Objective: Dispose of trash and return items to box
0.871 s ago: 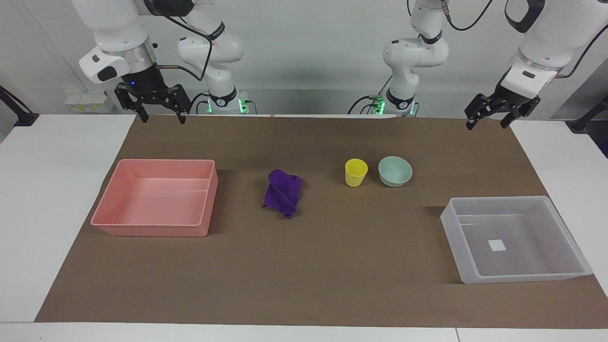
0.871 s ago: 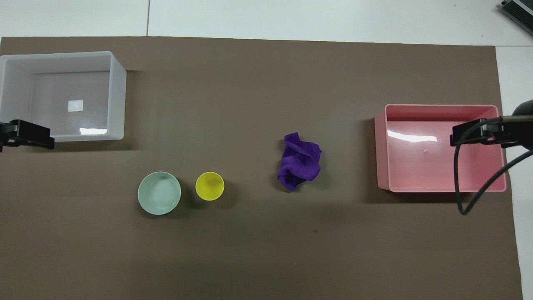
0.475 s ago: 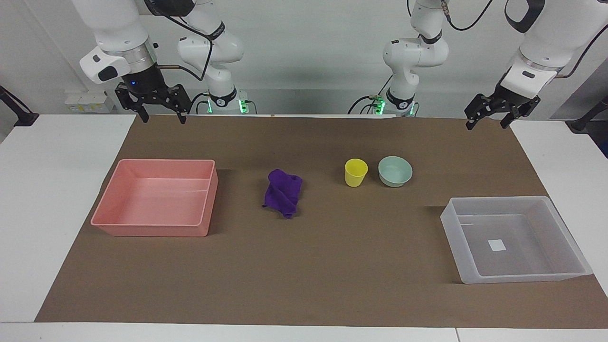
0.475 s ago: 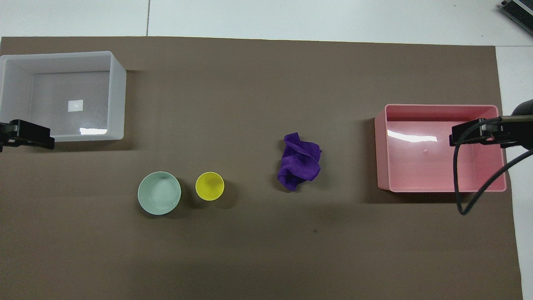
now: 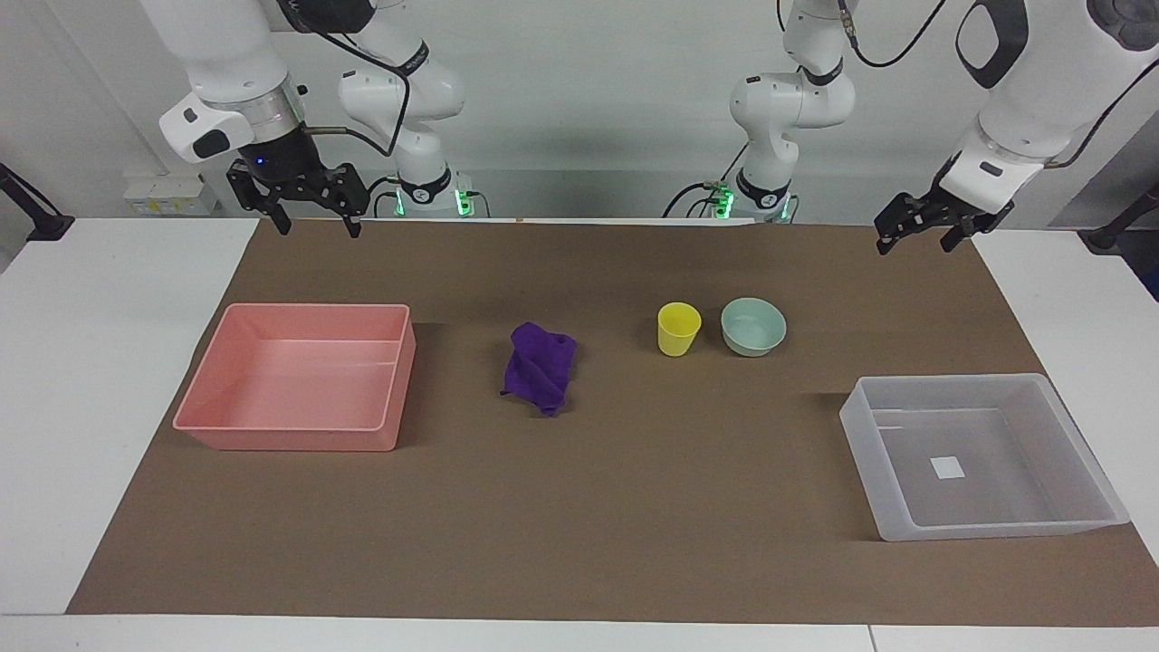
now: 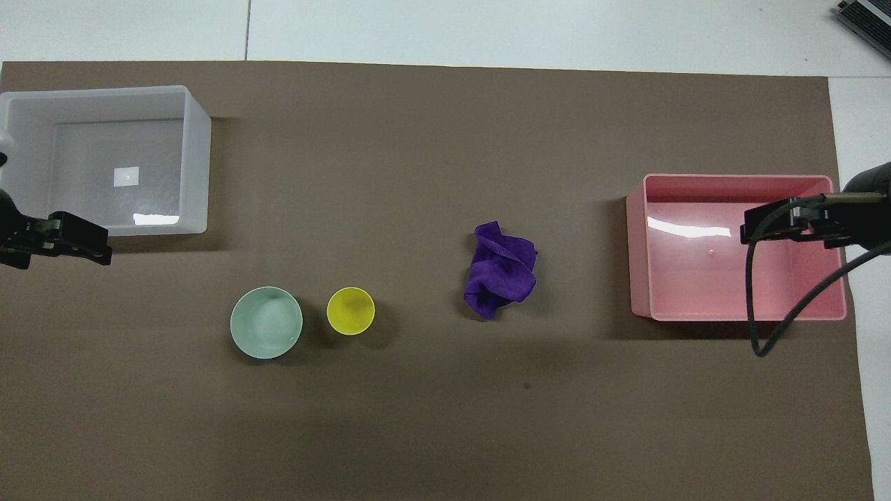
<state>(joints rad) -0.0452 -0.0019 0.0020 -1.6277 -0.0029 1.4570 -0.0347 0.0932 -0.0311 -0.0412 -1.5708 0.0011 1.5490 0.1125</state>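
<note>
The purple cloth (image 5: 541,367) (image 6: 502,270) lies crumpled in the middle of the brown mat. The yellow cup (image 5: 678,328) (image 6: 351,310) stands upright beside the mint-green bowl (image 5: 753,326) (image 6: 266,322), both toward the left arm's end. The translucent box (image 5: 860,426) (image 6: 198,167) sits at the left arm's end, empty except for its white sticker. My left gripper (image 5: 914,239) (image 6: 69,243) hangs open and empty, raised over the mat's corner at that end. My right gripper (image 5: 317,222) (image 6: 766,226) hangs open and empty, raised over the mat near the pink tray.
An empty pink tray (image 5: 299,439) (image 6: 637,243) sits at the right arm's end of the mat. White table (image 5: 109,362) borders the brown mat (image 5: 634,507) on both ends. A black cable (image 6: 759,327) loops from the right gripper over the pink tray.
Both grippers have shifted a little toward the middle of the table, and the left gripper has turned slightly. The cloth, cup, bowl and trays have not moved.
</note>
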